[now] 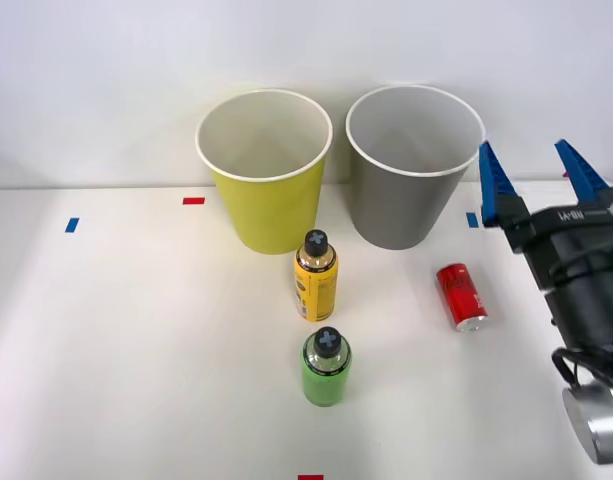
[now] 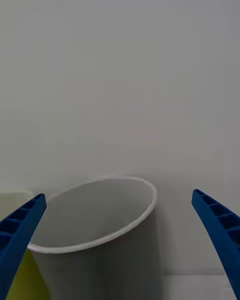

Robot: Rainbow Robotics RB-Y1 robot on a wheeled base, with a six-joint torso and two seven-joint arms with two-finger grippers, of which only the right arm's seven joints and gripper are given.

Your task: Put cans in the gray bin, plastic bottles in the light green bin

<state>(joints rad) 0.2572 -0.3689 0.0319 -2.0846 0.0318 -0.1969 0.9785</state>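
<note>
Red can [image 1: 461, 296] is lying on its side on the tabletop [image 1: 136, 350], near the gray bin [image 1: 414, 170] and just to its right, its long axis running near-to-far with the silver end facing the near edge. The right claw [image 1: 539, 178] is hovering spread wide and empty at the far right, level with the bin's rim, so the can is sitting to its left and nearer. Reaching it looks to call for a drop down and back toward the near side, fingers straddling the can's width. The yellow bottle [image 1: 315, 275] and green bottle [image 1: 326, 366] are standing upright in front of the light green bin [image 1: 264, 170].
</note>
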